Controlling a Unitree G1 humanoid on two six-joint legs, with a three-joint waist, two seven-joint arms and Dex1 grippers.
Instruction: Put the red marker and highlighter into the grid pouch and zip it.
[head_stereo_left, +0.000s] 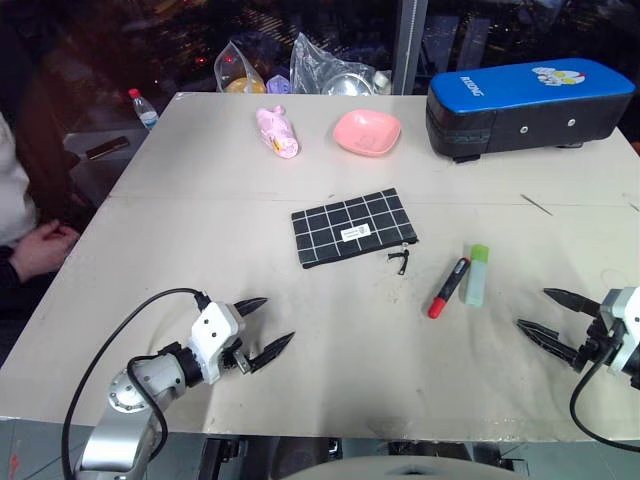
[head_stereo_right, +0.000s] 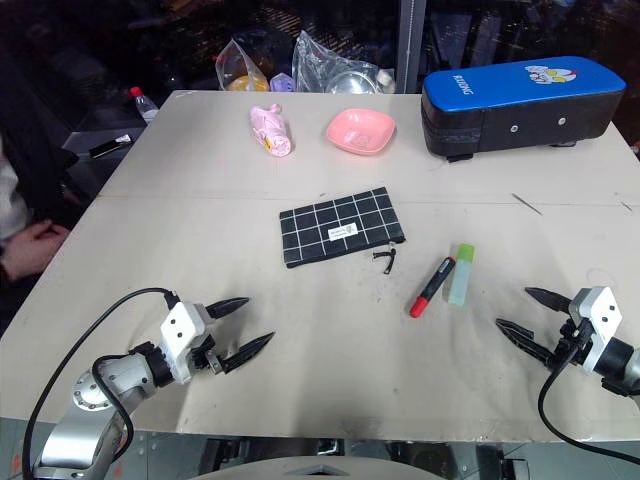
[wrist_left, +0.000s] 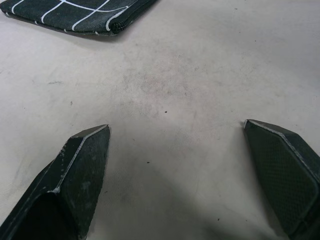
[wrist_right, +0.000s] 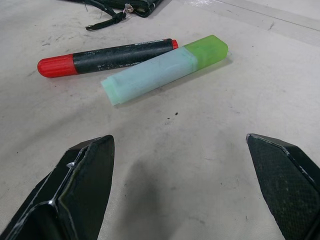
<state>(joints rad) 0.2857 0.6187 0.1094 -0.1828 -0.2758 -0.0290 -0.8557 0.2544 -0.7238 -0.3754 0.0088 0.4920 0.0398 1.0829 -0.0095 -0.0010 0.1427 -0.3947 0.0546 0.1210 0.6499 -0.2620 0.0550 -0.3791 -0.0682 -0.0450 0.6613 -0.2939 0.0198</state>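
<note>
The grid pouch (head_stereo_left: 354, 228) lies flat mid-table, black with white lines and a small white label, its zipper pull (head_stereo_left: 402, 261) trailing off its near right corner. To its right the red marker (head_stereo_left: 448, 288) and the highlighter (head_stereo_left: 475, 274) lie side by side, touching. My right gripper (head_stereo_left: 556, 316) stands open over the table's front right, apart from both pens, which lie ahead of its fingers (wrist_right: 85, 185) in the right wrist view. My left gripper (head_stereo_left: 266, 325) is open at the front left, nothing between its fingers, with a pouch corner (wrist_left: 75, 15) ahead.
A big blue-black case (head_stereo_left: 528, 105) stands at the back right. A pink bowl (head_stereo_left: 367, 132) and a pink wrapped item (head_stereo_left: 278, 132) sit at the back middle. Bags and a bottle (head_stereo_left: 143, 107) lie beyond the far edge. A person's hand (head_stereo_left: 40, 248) rests off the left side.
</note>
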